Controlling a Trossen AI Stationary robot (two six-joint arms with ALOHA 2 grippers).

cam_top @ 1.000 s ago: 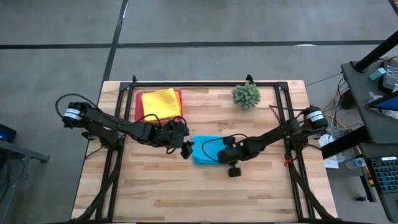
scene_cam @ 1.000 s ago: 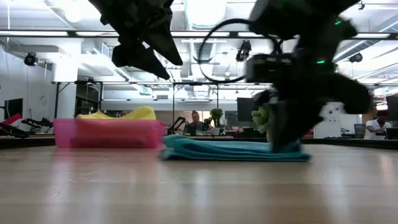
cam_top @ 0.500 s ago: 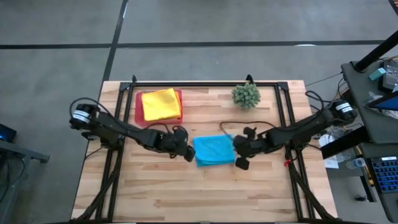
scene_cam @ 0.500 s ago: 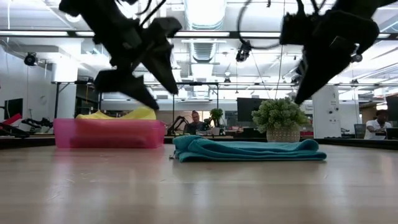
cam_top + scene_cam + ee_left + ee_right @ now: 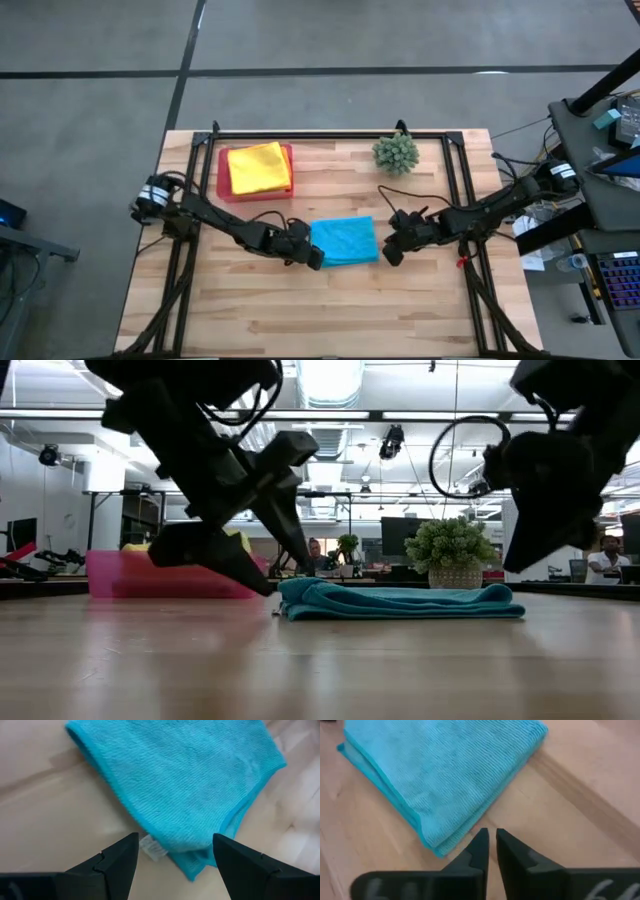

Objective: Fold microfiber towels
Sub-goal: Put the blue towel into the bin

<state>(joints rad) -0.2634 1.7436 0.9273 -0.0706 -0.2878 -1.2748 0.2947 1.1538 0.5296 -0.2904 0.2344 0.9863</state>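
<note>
A turquoise towel [image 5: 345, 241], folded into a flat rectangle, lies on the wooden table's middle. My left gripper [image 5: 175, 855] is open and low at the towel's near-left corner [image 5: 197, 860]. Its fingers stand on either side of that corner and the white label [image 5: 152, 847]; I see no contact. My right gripper [image 5: 491, 837] is shut and hangs above the table just off the towel's right edge [image 5: 376, 240], touching nothing. A yellow towel [image 5: 258, 166] lies folded in the pink tray [image 5: 222, 180] at the far left.
A spiky green plant ball [image 5: 396, 152] stands at the far right of the table. Black frame rails [image 5: 452, 180] run along the table's left, right and far sides. Bare wood lies between the turquoise towel and the table's near edge.
My right gripper has lifted off the turquoise towel's near-right part and drawn back toward the table's right edge, rolling as it went. The towel has slid a little to the right and lies flat. My left gripper, still open, has sunk toward the towel's near-left corner and rolled.
</note>
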